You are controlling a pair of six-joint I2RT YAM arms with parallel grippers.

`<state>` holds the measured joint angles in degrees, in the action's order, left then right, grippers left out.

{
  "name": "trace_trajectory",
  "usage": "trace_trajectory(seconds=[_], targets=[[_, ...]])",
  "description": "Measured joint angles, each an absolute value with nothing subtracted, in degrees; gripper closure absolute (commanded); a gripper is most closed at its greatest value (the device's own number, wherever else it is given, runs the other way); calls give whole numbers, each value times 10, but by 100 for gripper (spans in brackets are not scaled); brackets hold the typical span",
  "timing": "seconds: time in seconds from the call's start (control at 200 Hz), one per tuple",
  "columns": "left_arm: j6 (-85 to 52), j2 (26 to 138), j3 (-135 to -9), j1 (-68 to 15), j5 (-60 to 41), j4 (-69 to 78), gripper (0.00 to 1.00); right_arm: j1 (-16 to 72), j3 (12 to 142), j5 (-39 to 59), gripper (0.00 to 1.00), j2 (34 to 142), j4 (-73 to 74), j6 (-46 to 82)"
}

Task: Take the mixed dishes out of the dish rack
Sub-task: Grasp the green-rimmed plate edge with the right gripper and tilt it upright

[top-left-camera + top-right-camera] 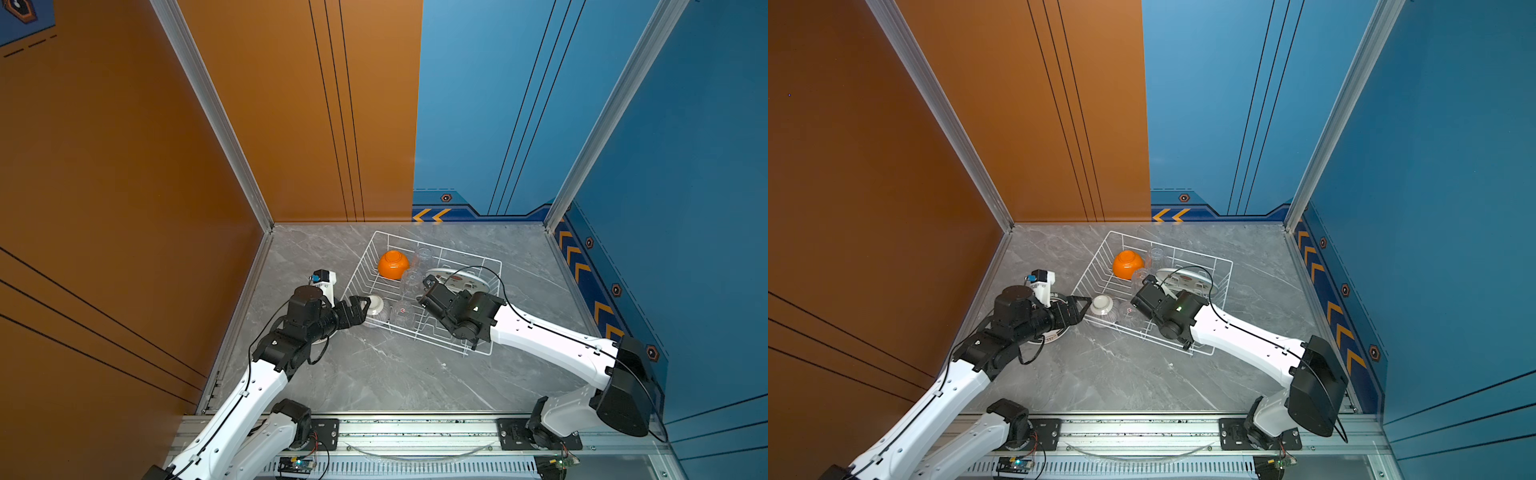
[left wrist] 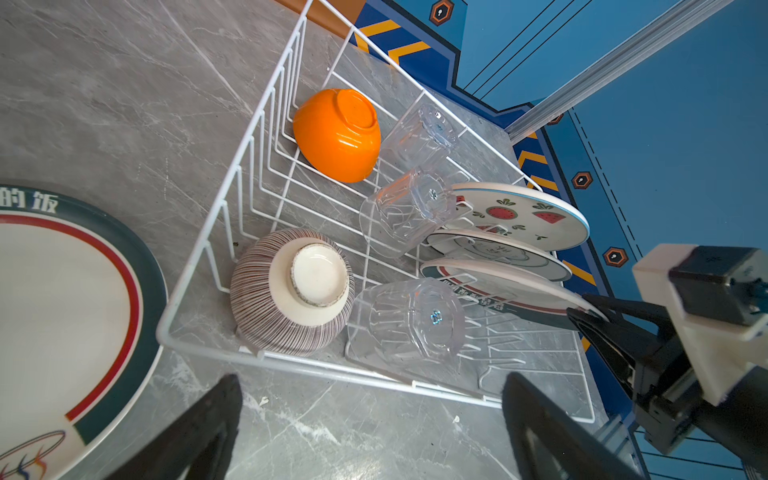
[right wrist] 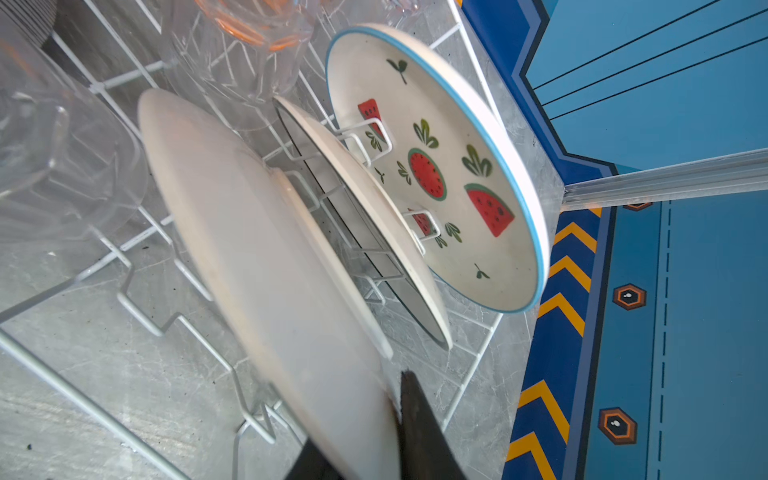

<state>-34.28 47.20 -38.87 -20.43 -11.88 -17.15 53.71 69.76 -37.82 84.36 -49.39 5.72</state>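
Characters "的饭" show on the teal-rimmed plate near the table's left edge, the left claw gapes open, and the right claw pinches the rack's frontmost plate.

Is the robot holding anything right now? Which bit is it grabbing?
The right gripper pinches the nearest plate in the rack by its rim. The left gripper is open and holds nothing.

Jaws wide on left arm, pinched narrow on right arm.
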Motion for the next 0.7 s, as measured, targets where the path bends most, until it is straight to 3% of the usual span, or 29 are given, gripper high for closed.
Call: trace_trajectory(seconds=[0.19, 0.275, 0.701], targets=[[-343, 472, -389, -218, -104, -161, 2, 547, 698, -406, 91, 843, -503, 46], [-343, 472, -388, -222, -100, -157, 2, 549, 698, -411, 100, 843, -507, 40], [-345, 479, -387, -238, -90, -138, 2, 548, 714, -423, 100, 808, -531, 27]])
